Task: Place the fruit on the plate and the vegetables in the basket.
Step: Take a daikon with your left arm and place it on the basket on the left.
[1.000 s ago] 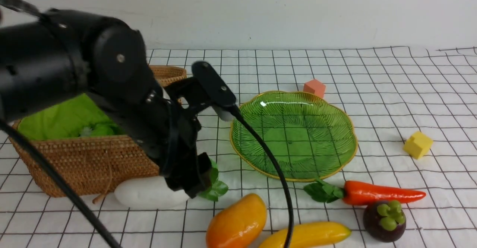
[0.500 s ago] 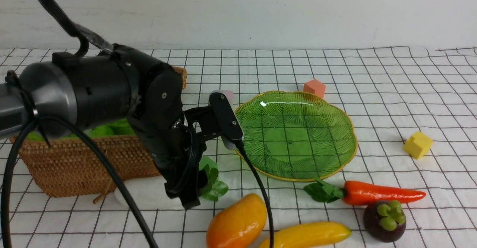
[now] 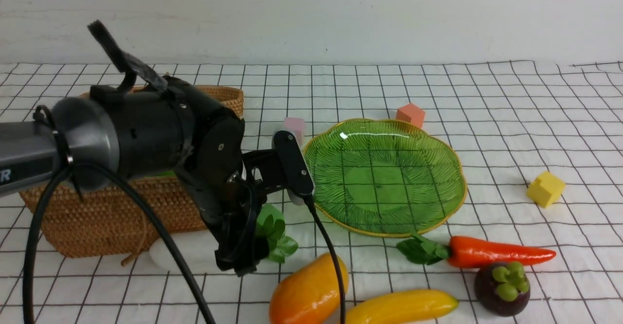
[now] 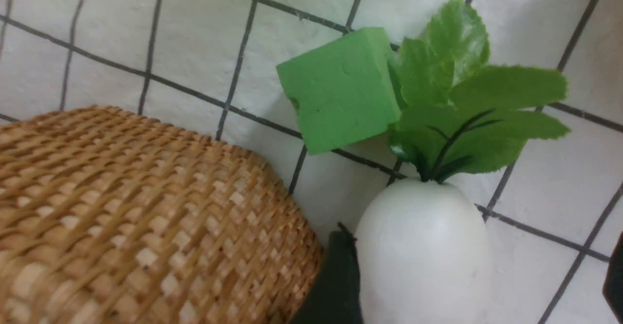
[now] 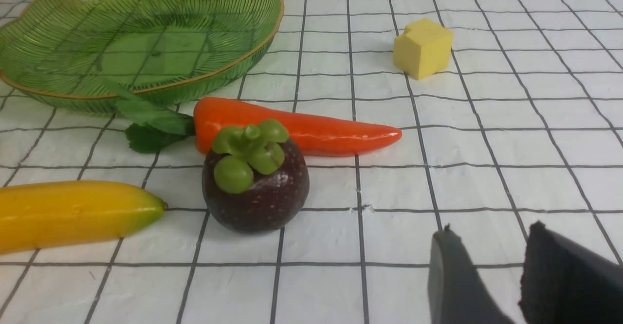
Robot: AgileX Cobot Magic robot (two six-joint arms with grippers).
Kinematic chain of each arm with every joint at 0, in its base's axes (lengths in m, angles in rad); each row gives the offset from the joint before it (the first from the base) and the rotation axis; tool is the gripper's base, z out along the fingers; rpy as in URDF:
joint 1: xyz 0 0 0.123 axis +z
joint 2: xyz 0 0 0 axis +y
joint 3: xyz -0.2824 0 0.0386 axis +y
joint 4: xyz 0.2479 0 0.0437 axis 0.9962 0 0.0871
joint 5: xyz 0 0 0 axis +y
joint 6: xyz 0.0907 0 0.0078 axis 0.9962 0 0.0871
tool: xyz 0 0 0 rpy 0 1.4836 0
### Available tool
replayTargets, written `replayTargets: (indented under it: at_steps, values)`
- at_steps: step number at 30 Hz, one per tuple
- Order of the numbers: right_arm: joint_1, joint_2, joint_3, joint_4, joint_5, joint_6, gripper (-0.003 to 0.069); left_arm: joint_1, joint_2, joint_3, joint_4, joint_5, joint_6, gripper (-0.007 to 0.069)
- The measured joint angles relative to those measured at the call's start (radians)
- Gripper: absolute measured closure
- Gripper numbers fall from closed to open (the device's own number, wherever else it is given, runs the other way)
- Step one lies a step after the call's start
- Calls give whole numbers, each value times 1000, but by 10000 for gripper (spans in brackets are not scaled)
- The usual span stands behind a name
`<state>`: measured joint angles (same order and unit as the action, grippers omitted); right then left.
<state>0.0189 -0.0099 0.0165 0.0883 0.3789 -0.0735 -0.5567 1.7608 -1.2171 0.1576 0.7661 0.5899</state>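
While the left claw is spreading wide open around the white radish, unlike a second ago, we are observing the right claw narrowly parted, empty.

White cloth, black grid lines; ribbed green plate, gold rim; brown woven basket; orange-red carrot; dark purple mangosteen; yellow banana; white radish, green leaves.

Three fruits: mango, banana, mangosteen; two vegetables in sight: radish, carrot. Four cubes: pink cube, orange cube, yellow cube, green cube. One plate, one basket.
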Motion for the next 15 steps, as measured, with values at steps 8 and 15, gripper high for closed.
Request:
replayTargets:
  at_steps: [8,15]
  values:
    - [0,0,0,-1,0,0,421,0,34,0,20,2,0,2]
    - [0,0,0,-1,0,0,421,0,52,0,27,11,0,101]
